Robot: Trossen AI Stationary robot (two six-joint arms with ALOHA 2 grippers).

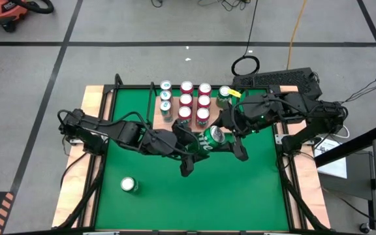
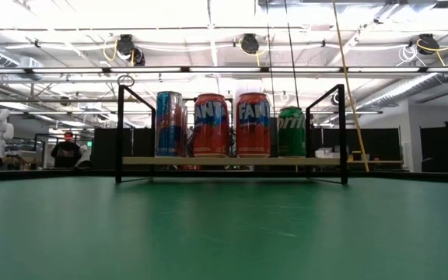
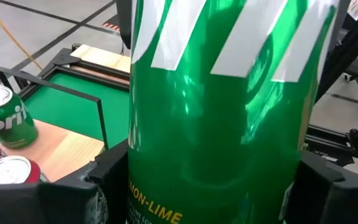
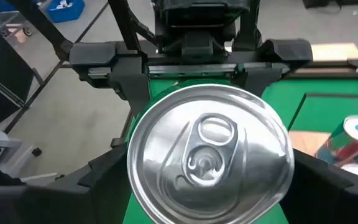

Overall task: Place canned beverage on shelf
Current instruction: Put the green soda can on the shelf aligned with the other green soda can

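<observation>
Green and silver, the can (image 1: 213,138) hangs above the mat between both grippers: the left gripper (image 1: 194,151) clasps its body in the left wrist view, and the right gripper (image 1: 230,138) has a finger on each side of its top. If either lets go before the other grips firmly, I judge the can could tip or drop. Just beyond the right gripper, the shelf (image 1: 167,121) is crowded with cans (image 1: 194,101), so a careless placement could knock them.
</observation>
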